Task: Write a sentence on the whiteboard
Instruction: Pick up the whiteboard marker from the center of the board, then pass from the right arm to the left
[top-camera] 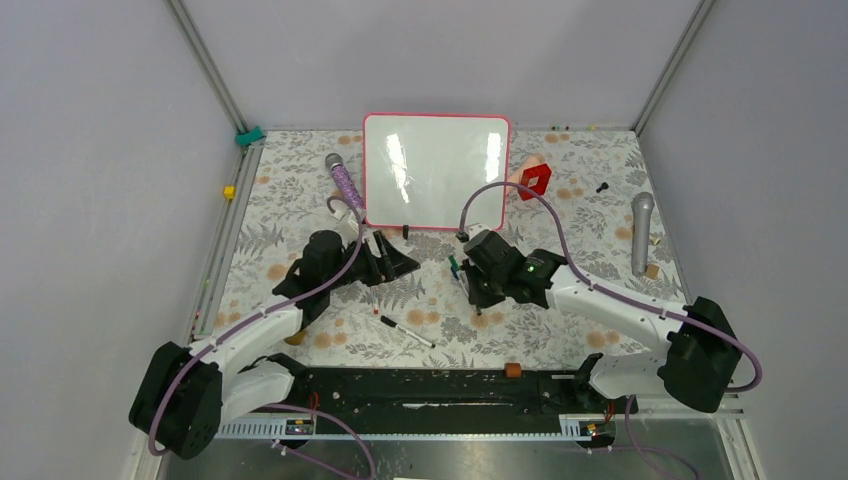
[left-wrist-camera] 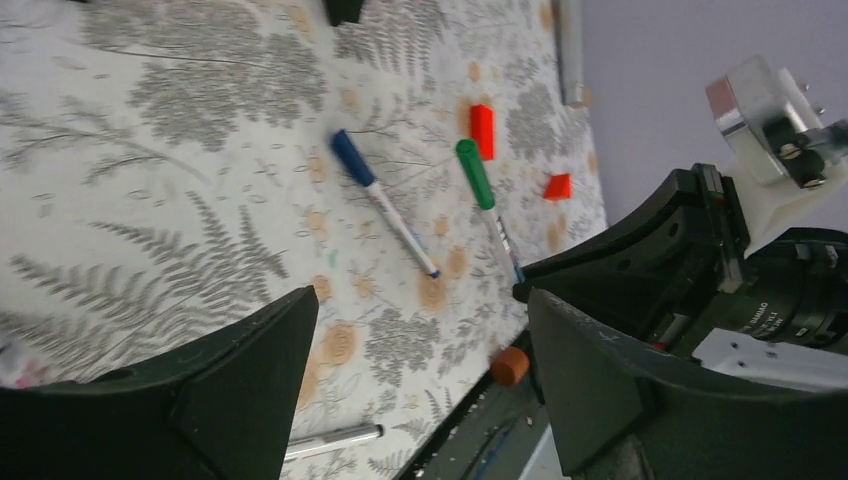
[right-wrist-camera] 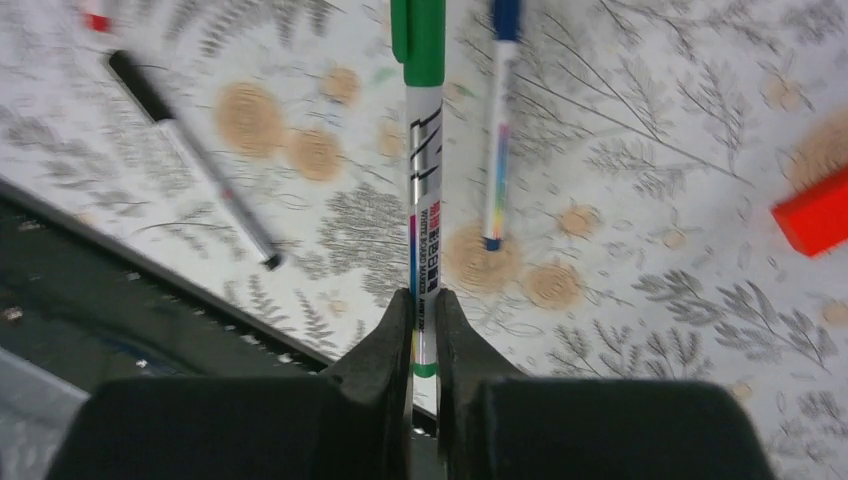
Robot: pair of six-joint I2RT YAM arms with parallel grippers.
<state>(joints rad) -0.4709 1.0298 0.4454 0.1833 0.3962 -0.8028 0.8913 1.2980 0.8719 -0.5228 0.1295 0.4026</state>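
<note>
The whiteboard [top-camera: 436,170] stands upright at the back of the table, pink-framed; its face shows only glare and no sentence is visible on it. My right gripper [right-wrist-camera: 422,300] is shut on the white barrel of a green-capped marker [right-wrist-camera: 420,150], cap pointing away from the wrist. From above, that gripper [top-camera: 470,278] is just in front of the board's right foot. My left gripper [left-wrist-camera: 420,350] is open with nothing between its fingers [left-wrist-camera: 240,370], and it hangs over the cloth left of centre [top-camera: 385,262]. From it I see the green marker [left-wrist-camera: 475,172] too.
A blue-capped marker [right-wrist-camera: 498,150] lies beside the green one. A black marker [top-camera: 405,332] rests nearer the arms' bases. A purple microphone [top-camera: 343,180], a grey microphone [top-camera: 641,230], a red block [top-camera: 534,180] and a small orange cylinder [top-camera: 513,369] lie around.
</note>
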